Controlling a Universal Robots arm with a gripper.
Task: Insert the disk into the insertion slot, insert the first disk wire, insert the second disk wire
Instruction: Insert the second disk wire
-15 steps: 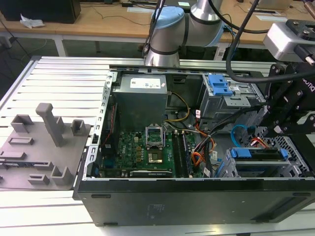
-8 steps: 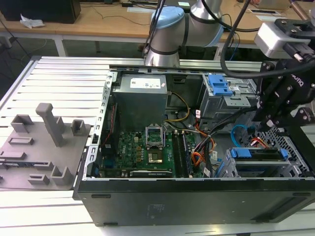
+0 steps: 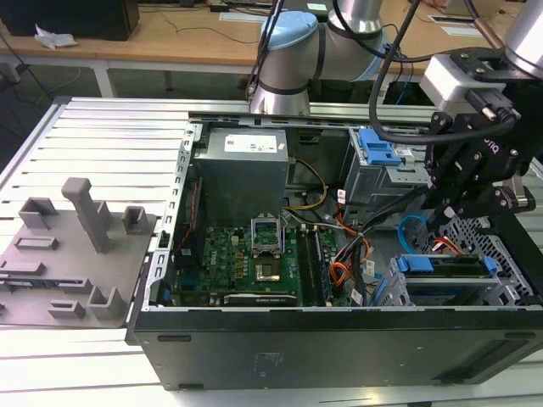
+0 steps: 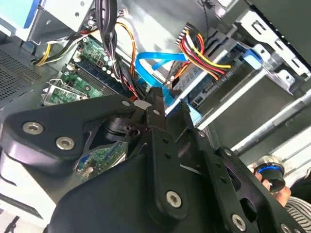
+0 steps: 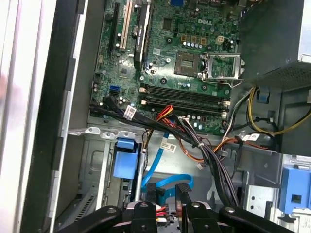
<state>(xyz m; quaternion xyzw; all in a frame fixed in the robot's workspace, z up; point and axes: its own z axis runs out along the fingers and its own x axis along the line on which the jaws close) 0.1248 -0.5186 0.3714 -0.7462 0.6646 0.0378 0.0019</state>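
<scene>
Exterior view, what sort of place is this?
Probably a robotics lab or workshop: a robot arm stands over an open computer case on a slatted metal table, with wooden desks behind.

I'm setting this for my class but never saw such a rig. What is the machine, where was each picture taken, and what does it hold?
A robot arm reaches over an open computer case on a slatted table; the exterior view sees this from off the arm. Both wrist views ride on the arm, looking past its black gripper at the motherboard and a blue cable. The disk sits in the insertion slot. The gripper holds nothing.
</scene>
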